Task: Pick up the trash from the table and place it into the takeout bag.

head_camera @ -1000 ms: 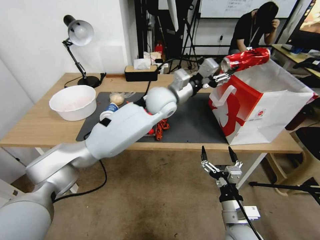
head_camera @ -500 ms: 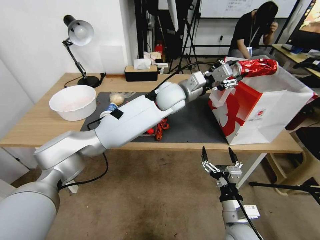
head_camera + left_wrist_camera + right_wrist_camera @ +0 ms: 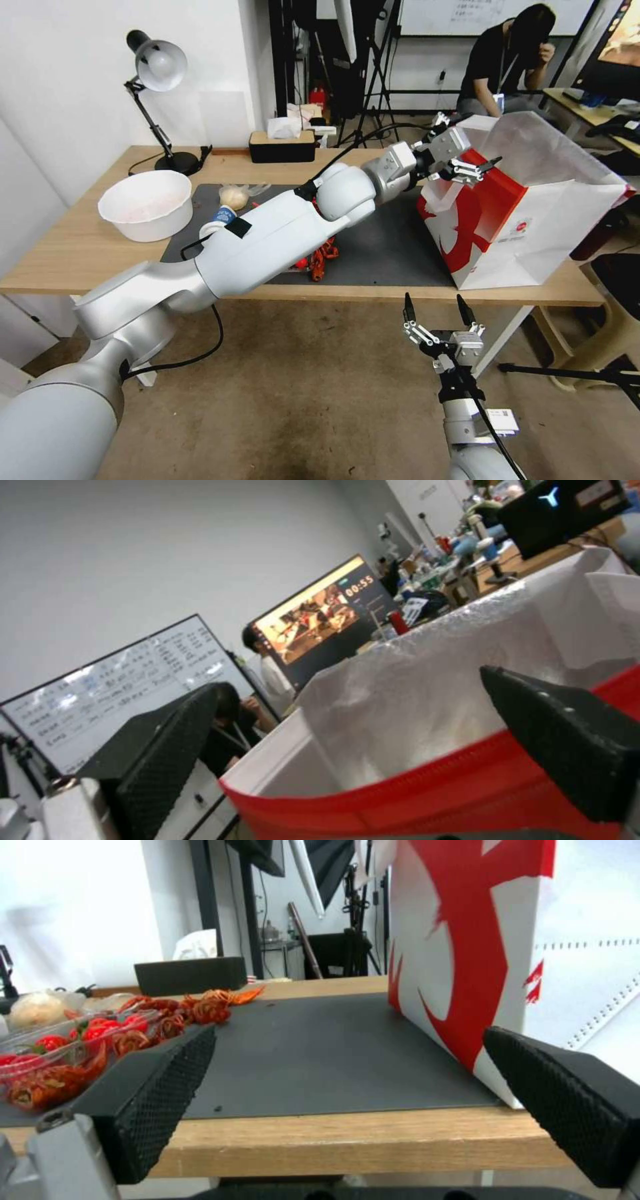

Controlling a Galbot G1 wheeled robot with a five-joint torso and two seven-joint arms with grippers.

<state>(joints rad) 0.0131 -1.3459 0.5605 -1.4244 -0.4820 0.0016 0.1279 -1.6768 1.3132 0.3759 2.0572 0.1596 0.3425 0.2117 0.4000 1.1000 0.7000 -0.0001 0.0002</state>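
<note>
My left gripper (image 3: 475,148) is open and holds nothing; it hangs over the near rim of the takeout bag (image 3: 533,220), a boxy white paper bag with red panels at the table's right end. In the left wrist view the open left gripper (image 3: 350,690) frames the bag's red rim and white inside (image 3: 433,695). Trash still on the table (image 3: 80,260): a white-lidded blue cup (image 3: 220,217) and a small clear bag with a pale lump (image 3: 235,195), the cup partly behind my left arm. My right gripper (image 3: 434,307) hangs open just in front of the table's front edge, seen too in its wrist view (image 3: 350,1050).
A big white bowl (image 3: 145,203) stands at the left. A clear tray of tomatoes and crayfish (image 3: 60,1050) lies on the dark mat (image 3: 387,253). A desk lamp (image 3: 157,73) and a black tissue box (image 3: 282,145) stand along the far edge.
My left gripper carried the red can right and down over the bag's mouth, then opened. The can is gone from the fingers and out of sight. The right arm stayed still.
</note>
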